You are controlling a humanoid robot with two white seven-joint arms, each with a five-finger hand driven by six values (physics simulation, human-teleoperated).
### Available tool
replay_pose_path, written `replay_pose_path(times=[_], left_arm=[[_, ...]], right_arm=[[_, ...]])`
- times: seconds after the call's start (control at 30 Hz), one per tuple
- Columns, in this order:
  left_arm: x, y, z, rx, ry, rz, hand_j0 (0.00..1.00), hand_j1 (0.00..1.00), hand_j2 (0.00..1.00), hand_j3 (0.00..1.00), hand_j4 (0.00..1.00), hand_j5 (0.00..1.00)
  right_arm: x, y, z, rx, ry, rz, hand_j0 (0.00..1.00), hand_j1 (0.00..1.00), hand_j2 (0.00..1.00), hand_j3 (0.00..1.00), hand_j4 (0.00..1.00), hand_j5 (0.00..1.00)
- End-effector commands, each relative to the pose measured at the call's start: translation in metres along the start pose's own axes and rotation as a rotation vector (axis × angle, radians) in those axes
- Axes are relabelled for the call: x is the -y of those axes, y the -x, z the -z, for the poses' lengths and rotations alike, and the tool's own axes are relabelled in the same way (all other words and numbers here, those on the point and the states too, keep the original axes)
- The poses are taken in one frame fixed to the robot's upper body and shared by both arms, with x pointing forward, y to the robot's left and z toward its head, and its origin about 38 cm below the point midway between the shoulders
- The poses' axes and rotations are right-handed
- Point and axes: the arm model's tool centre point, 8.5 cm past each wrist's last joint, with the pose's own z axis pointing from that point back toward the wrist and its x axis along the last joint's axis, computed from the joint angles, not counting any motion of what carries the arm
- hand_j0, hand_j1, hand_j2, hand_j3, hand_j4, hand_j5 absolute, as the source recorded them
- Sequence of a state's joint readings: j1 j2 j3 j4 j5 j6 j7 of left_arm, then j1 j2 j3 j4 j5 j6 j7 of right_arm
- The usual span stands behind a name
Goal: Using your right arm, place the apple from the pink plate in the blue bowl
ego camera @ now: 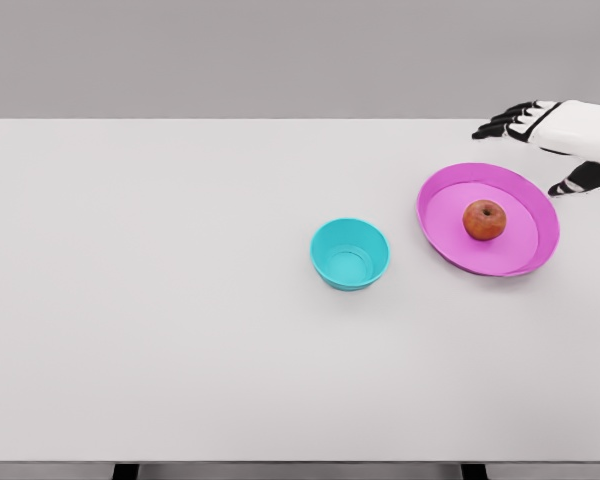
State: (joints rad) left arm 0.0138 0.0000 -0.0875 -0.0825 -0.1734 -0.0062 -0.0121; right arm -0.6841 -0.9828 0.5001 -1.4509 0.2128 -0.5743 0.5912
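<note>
Apple: the small round red-brown apple (485,219) sits a little right of centre on the shallow round pink plate (460,250), untouched, its stem dimple facing up.
Right hand: your white right hand with black fingers (540,130) hovers beyond the plate's far right rim, apart from both plate and apple; the fingers are spread and relaxed, thumb held away below them, gripping nothing.
Step in hand: this looks like the reach toward the apple, with the grasp not yet begun.
How to do it well: bring the hand back and left over the plate, then come down from above so the raised rim does not catch your fingers. Keep the fingers wide until they straddle the apple, then close evenly; a round fruit will likely roll if one finger touches first.
Bowl: the small round turquoise-blue bowl (350,254) stands empty just left of the plate, with a clear gap between them. The carry is short; lift clear of both rims before moving across.
Left arm: it does not show here.
Surface: a plain, flat white table (160,300) fills most of the view.
Room: a bare grey wall (230,55) behind the table's far edge.
</note>
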Motion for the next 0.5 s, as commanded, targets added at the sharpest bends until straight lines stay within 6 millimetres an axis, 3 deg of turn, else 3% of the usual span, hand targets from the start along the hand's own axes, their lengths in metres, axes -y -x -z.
replay_pose_path(times=[0.0,0.1,0.3,0.47], left_arm=[[0.000,0.000,0.000,0.000,0.000,0.000,1.00,1.00,1.00,1.00,1.00,1.00],[0.000,0.000,0.000,0.000,0.000,0.000,1.00,1.00,1.00,1.00,1.00,1.00],[0.000,0.000,0.000,0.000,0.000,0.000,1.00,1.00,1.00,1.00,1.00,1.00],[0.000,0.000,0.000,0.000,0.000,0.000,1.00,1.00,1.00,1.00,1.00,1.00]], right_arm=[[-0.061,0.003,0.035,0.023,-0.146,0.115,1.00,1.00,1.00,1.00,1.00,1.00],[-0.055,0.005,0.038,0.015,-0.145,0.101,1.00,1.00,1.00,1.00,1.00,1.00],[-0.064,0.024,0.034,-0.091,-0.176,0.131,1.00,1.00,1.00,1.00,1.00,1.00],[-0.073,0.018,0.052,-0.079,-0.204,0.138,1.00,1.00,1.00,1.00,1.00,1.00]])
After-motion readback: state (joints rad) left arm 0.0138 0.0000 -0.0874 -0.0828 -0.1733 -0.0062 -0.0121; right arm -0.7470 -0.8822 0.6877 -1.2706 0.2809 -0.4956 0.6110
